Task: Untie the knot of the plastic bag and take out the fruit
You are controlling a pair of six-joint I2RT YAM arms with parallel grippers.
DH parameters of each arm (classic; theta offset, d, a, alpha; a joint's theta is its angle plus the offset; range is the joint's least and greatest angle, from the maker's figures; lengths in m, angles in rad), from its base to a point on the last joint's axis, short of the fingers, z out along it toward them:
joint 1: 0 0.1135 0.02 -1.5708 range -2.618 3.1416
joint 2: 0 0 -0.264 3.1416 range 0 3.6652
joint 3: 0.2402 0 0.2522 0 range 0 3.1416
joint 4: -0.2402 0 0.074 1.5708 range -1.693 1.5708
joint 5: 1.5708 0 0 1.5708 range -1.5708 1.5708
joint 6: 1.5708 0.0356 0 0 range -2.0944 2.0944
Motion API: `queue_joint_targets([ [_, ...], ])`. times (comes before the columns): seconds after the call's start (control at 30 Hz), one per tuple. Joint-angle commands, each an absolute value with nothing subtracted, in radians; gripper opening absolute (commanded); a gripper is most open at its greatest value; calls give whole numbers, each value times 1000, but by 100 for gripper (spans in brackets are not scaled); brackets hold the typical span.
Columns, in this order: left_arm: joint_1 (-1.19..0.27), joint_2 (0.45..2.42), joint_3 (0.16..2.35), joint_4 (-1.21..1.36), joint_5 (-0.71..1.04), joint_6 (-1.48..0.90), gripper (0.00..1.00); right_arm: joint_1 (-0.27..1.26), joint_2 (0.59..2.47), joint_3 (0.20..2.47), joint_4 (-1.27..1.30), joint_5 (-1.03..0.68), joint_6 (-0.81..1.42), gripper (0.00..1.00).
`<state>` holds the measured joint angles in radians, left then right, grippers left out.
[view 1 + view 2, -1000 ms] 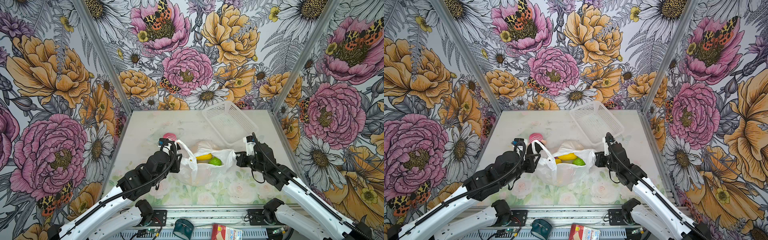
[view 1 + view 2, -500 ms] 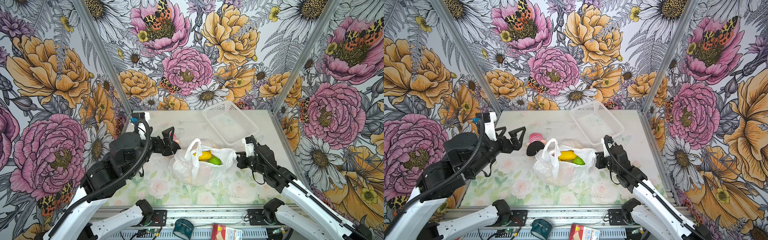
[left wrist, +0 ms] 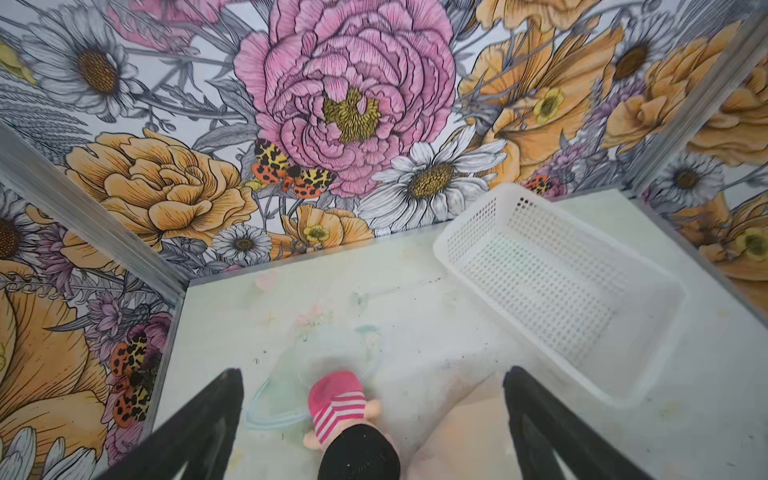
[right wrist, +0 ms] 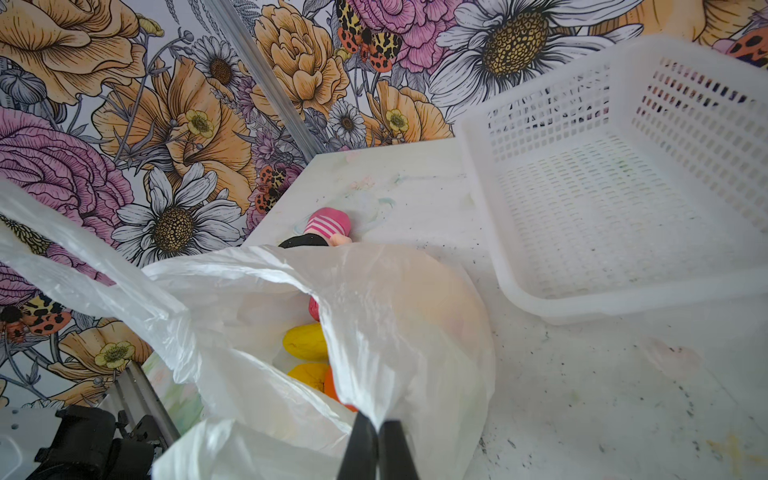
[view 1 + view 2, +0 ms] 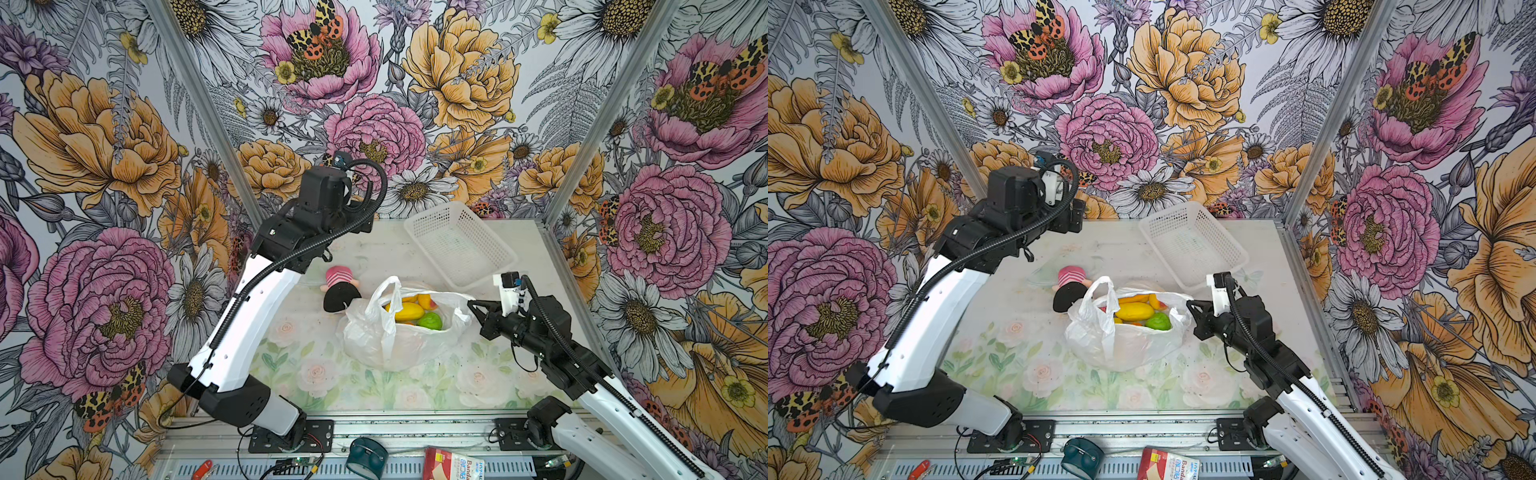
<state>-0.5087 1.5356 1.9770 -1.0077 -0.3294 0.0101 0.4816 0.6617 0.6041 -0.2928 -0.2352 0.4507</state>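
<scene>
Finding: the plastic bag (image 5: 399,345) sits slumped at the middle of the desk (image 5: 307,374), mouth agape and facing up, with the fruit (image 5: 409,311) lying inside it. The right hand (image 4: 377,432) is closed tight on a fold of the bag's rim at its right side. Its judged purpose is to anchor the thin film and keep the mouth spread so the contents can be reached. The left hand (image 3: 372,372) stands raised above the rear left of the desk, jaws spread wide, holding nothing, and is judged free for a reach into the bag. No knot can be found in any view. One loop handle (image 5: 388,291) stands up on its own at the bag's left side, so the untying appears done and the removal not yet begun, no fruit being outside. Count: one bag; one white basket (image 5: 457,245), empty, just behind the bag to the right, a likely receptacle; one striped toy (image 5: 340,277) just beside the bag's rear left, contact not determinable; fruit on show, one green, one pink-red, at least three yellow to orange, any others hidden under film
</scene>
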Motion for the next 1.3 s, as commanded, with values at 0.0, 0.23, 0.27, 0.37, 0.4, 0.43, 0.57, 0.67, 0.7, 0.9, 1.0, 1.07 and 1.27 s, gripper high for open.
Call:
queue_joint_targets([
  [0.0, -479, 1544, 1910, -1060, -248, 72, 97, 479, 657, 591, -250, -261, 444, 0],
  [0.23, -486, 1594, 1749, -988, -155, 91, 90, 480, 652, 586, -238, -275, 440, 0],
  [0.27, -487, 1590, 1719, -971, -142, 95, 89, 479, 649, 584, -237, -275, 440, 0],
  [0.37, -491, 1574, 1679, -961, -69, 99, 87, 479, 642, 582, -233, -274, 440, 0],
  [0.4, -492, 1557, 1662, -954, -49, 109, 87, 479, 642, 582, -232, -274, 440, 0],
  [0.43, -496, 1540, 1643, -940, -30, 116, 87, 479, 642, 581, -229, -273, 440, 0],
  [0.57, -529, 1456, 1559, -900, 89, 172, 88, 479, 640, 576, -224, -273, 442, 0],
  [0.67, -559, 1422, 1537, -900, 163, 213, 87, 479, 638, 570, -221, -273, 446, 0],
  [0.7, -563, 1415, 1526, -898, 173, 224, 87, 479, 637, 566, -221, -274, 446, 0],
  [0.9, -578, 1425, 1506, -898, 215, 245, 88, 479, 614, 554, -220, -271, 455, 0],
  [1.0, -602, 1447, 1497, -898, 212, 257, 89, 479, 605, 549, -221, -269, 457, 0],
  [1.07, -620, 1458, 1490, -900, 199, 265, 91, 479, 608, 547, -221, -265, 458, 0],
  [1.27, -642, 1486, 1480, -902, 155, 277, 94, 479, 630, 550, -217, -264, 456, 0],
])
